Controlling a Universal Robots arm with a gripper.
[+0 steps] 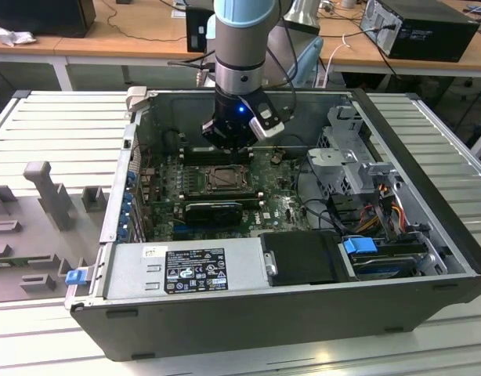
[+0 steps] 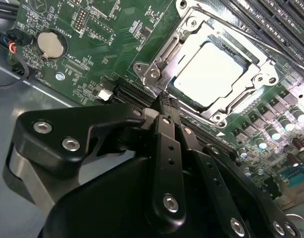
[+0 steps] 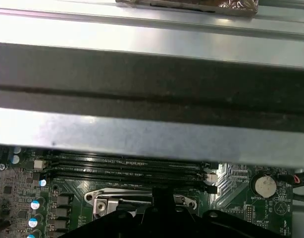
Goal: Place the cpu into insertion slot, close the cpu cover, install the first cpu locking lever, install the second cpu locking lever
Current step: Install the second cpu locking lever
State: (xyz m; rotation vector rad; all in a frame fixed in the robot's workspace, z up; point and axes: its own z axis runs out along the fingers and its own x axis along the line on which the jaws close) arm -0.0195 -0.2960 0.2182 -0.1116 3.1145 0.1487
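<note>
The cpu (image 2: 214, 74) lies silvery face up inside the insertion slot (image 1: 223, 178) on the green board. The cpu cover (image 2: 164, 53), a metal frame with a square window, lies flat around the chip. My gripper (image 2: 167, 99) is shut with nothing between its black fingers. Its tips sit just off one corner of the socket frame, close above the board. In the exterior view the gripper (image 1: 229, 145) hangs inside the open case at the far edge of the slot. The first wrist view catches the socket frame (image 3: 142, 202) behind the fingertips (image 3: 159, 196). I cannot make out how the locking levers stand.
Long black memory slots (image 3: 127, 166) run beside the socket. A coin battery (image 2: 52, 43) sits on the board. A black card (image 1: 213, 210) lies in front of the socket, then the power supply (image 1: 178, 270). A drive cage (image 1: 350, 164) and cables fill the exterior view's right.
</note>
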